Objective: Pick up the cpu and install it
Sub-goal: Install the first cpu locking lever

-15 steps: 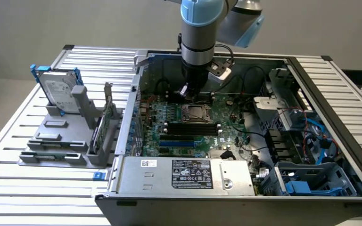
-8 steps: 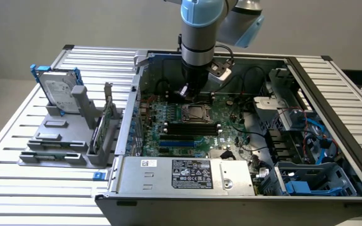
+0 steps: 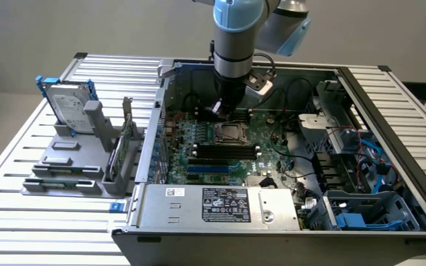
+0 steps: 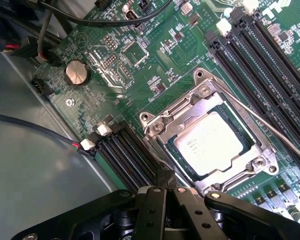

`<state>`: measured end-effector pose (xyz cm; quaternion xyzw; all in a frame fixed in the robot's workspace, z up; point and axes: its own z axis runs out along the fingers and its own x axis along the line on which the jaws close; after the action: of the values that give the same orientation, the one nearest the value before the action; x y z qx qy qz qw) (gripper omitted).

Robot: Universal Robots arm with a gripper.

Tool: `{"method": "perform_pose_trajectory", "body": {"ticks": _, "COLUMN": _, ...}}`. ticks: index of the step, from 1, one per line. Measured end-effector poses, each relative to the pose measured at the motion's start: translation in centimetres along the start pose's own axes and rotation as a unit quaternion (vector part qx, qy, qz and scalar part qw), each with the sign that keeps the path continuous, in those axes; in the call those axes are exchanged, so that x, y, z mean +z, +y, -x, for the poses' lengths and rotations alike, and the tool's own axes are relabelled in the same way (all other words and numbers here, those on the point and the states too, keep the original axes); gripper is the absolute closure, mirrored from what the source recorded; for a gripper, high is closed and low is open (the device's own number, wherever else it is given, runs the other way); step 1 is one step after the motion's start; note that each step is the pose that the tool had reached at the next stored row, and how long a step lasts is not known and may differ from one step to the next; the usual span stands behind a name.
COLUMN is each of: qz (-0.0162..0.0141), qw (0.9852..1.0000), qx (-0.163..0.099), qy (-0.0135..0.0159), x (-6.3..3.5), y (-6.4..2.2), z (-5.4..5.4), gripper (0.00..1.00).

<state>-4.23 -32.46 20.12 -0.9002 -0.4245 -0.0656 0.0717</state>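
On the exterior view's left, a grey rack (image 3: 76, 166) on the slatted bench (image 3: 20, 221) holds a hard drive (image 3: 71, 108) standing upright and green memory sticks (image 3: 128, 145) on edge. To its right lies the open computer case (image 3: 272, 160), motherboard (image 3: 221, 149) facing up, with the power supply (image 3: 221, 206) along the near edge. The cpu (image 4: 212, 142) sits flat inside its socket (image 4: 210, 135) in the middle of the board, silver top up, its printed text running diagonally in the wrist view; being square, it has no long axis, and the metal frame surrounds it. The hand (image 4: 165, 186) hangs just beside the socket's edge, fingers together and holding nothing, below the arm (image 3: 235, 39) that comes down from above.
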Motion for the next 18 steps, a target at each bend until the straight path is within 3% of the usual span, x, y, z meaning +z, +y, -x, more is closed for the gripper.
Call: {"method": "perform_pose_trajectory", "body": {"ticks": 18, "qz": 0.0029, "qw": 1.0000, "qx": 0.000, "qy": -0.0035, "x": 0.25, "y": 0.22, "z": -0.13, "gripper": 0.89}}
